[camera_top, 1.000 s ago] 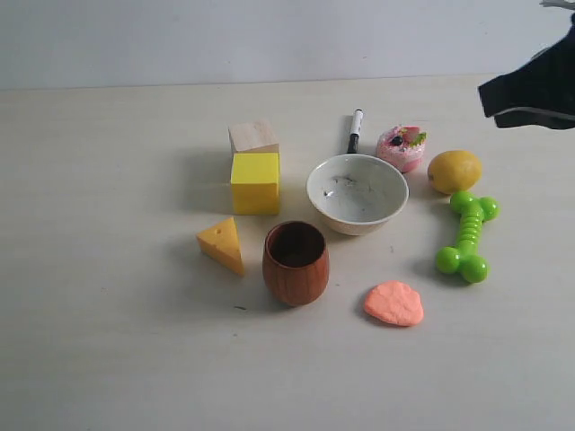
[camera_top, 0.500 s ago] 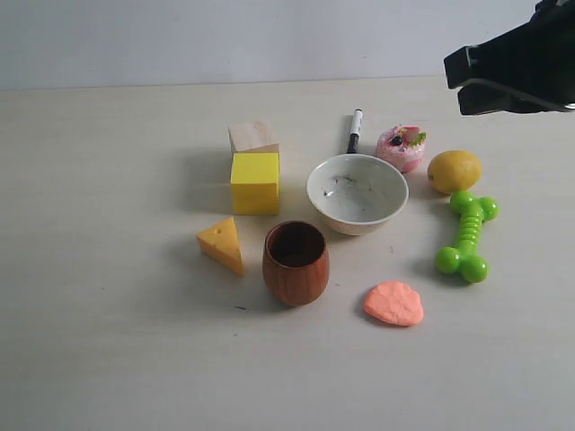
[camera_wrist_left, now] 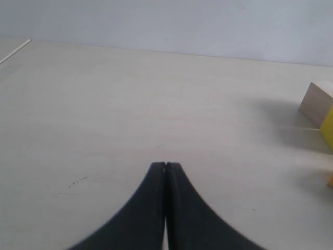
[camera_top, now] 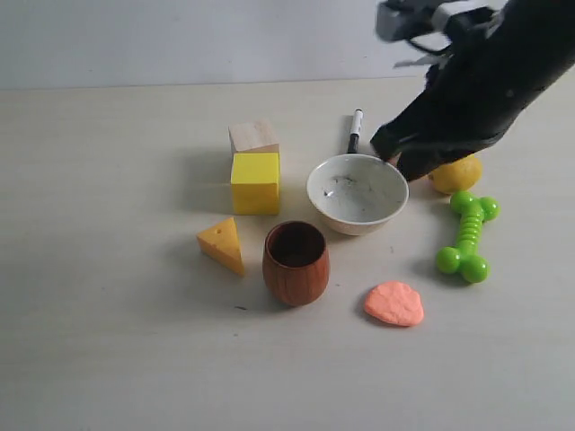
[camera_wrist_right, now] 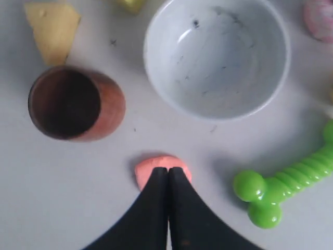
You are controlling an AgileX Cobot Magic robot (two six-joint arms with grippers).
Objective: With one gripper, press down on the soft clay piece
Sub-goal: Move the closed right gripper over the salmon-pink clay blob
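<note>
The soft clay piece (camera_top: 393, 303), a flat salmon-orange blob, lies on the table in front of the white bowl (camera_top: 314, 193), to the right of the wooden cup (camera_top: 296, 263). My right gripper (camera_top: 395, 154) hangs shut in the air over the bowl's right rim, well clear of the clay. In the right wrist view its shut tips (camera_wrist_right: 168, 170) line up over the clay (camera_wrist_right: 148, 169), covering part of it. My left gripper (camera_wrist_left: 165, 164) is shut over bare table and holds nothing; the exterior view does not show it.
Around the bowl (camera_wrist_right: 148, 47) stand the cup (camera_wrist_right: 78, 104), a cheese wedge (camera_top: 222, 243), a yellow block (camera_top: 255, 182), a wooden block (camera_top: 252, 136), a marker (camera_top: 356, 128), a lemon (camera_top: 458, 172) and a green bone toy (camera_top: 465, 238). The pink cake (camera_wrist_right: 320, 18) is hidden behind my right arm in the exterior view.
My right arm has swung in from the upper right corner, leftward and down, and now hangs over the bowl's right side, covering the pink cake. The objects have not moved.
</note>
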